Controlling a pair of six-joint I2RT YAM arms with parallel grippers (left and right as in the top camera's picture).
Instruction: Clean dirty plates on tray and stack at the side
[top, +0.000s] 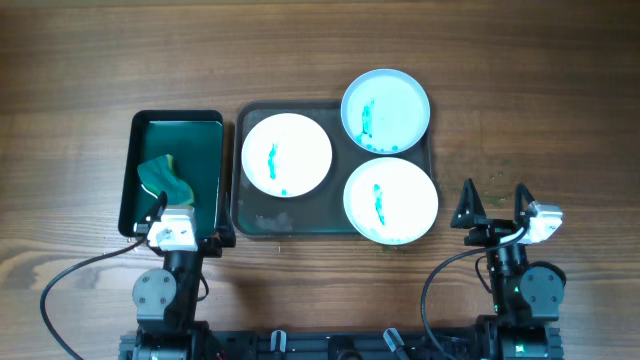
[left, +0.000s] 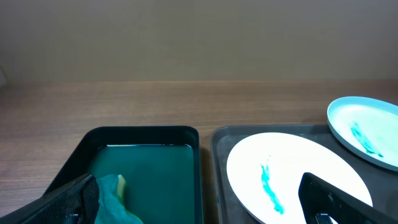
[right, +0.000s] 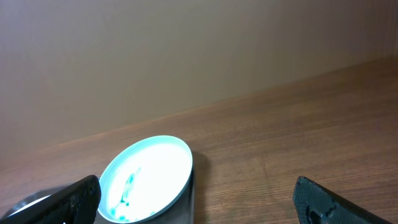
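Note:
Three white plates with teal-green streaks lie on the dark grey tray (top: 262, 222): one at the left (top: 287, 153), one at the front right (top: 390, 200), and one at the back right (top: 385, 110) that overhangs the tray's far rim. My left gripper (top: 185, 222) is open and empty at the near end of the small tray. In the left wrist view its fingers (left: 199, 208) frame the left plate (left: 292, 168) and the grey tray's rim (left: 217, 162). My right gripper (top: 494, 205) is open and empty, right of the tray. In the right wrist view its fingers (right: 199, 208) frame the back right plate (right: 149, 177).
A smaller black tray with a green inside (top: 178, 130) stands left of the grey tray and holds a teal-green sponge (top: 163, 178). The sponge also shows in the left wrist view (left: 115, 199). Bare wooden table (top: 530, 120) lies right of the grey tray.

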